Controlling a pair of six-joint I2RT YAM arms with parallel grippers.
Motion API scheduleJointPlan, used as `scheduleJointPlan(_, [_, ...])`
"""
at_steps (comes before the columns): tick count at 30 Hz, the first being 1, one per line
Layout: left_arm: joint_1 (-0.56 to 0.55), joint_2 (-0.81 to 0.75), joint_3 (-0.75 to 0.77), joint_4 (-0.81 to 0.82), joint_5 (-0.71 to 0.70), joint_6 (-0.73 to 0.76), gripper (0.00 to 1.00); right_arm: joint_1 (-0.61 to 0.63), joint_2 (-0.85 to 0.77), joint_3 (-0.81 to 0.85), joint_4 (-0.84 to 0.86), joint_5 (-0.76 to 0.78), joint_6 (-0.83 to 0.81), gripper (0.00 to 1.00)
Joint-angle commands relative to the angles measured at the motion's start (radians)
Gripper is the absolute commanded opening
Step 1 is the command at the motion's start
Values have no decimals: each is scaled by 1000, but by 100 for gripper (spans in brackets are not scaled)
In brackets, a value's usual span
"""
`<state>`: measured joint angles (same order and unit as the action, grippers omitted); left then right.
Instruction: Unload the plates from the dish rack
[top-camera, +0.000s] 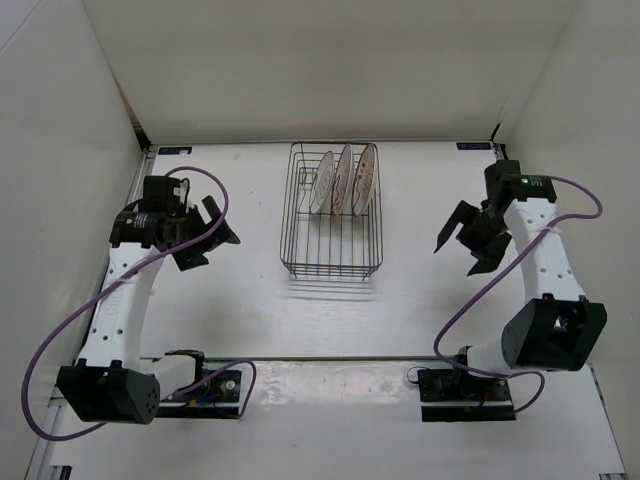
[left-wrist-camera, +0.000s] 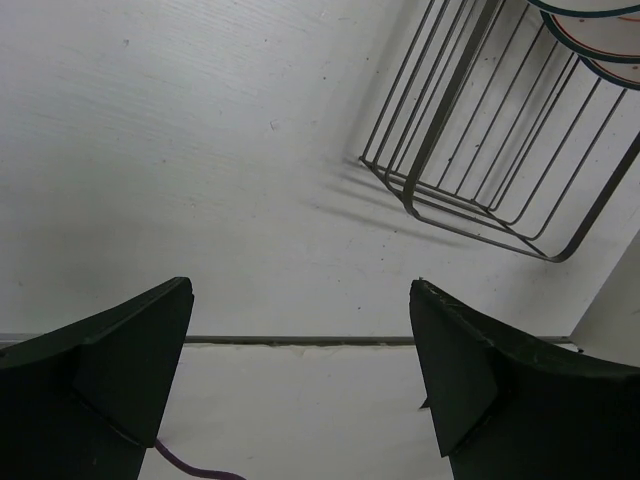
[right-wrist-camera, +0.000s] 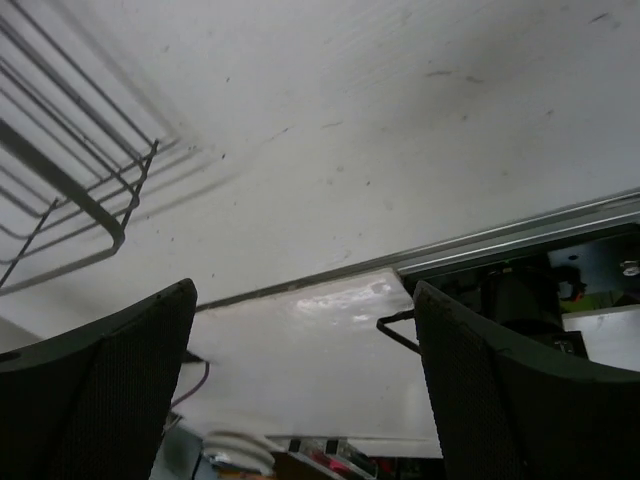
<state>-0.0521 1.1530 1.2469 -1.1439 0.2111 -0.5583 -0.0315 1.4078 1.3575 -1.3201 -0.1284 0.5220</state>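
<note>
The dark wire dish rack (top-camera: 333, 262) stands at the middle of the white table. Three pale plates stand upright in its far half: left plate (top-camera: 323, 183), middle plate (top-camera: 342, 180), right plate (top-camera: 365, 178). My left gripper (top-camera: 212, 242) is open and empty, left of the rack and well apart from it. My right gripper (top-camera: 463, 243) is open and empty, right of the rack. The left wrist view shows the rack's corner (left-wrist-camera: 480, 215) and plate rims (left-wrist-camera: 600, 40) at the upper right. The right wrist view shows a rack corner (right-wrist-camera: 70, 190) at the left.
White walls enclose the table on the left, back and right. A seam (top-camera: 330, 358) runs across the table near the arm bases. Purple cables loop beside both arms.
</note>
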Motion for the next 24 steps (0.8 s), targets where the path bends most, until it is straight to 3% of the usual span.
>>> scheduleJointPlan(1, [18,-48,-24,-1,36,3,100,2,9,90,-126,166,51,90])
scheduleJointPlan(9, [44,-41,-67,-2,65,11,100,-18,86,350,-198,378,38,90])
scheduleJointPlan(15, [44,-3,-32,-48,108,29,100,-47,123,517,-199,406,38,90])
scheduleJointPlan(20, [44,-35,-41,-100,132,63,100,-56,137,545,-69,198,16,90])
scheduleJointPlan(23, [44,-76,-69,-122,117,77,100,-44,83,438,149,18,101,90])
scheduleJointPlan(24, [44,-90,-73,-131,117,81,100,-35,76,355,320,-47,148,90])
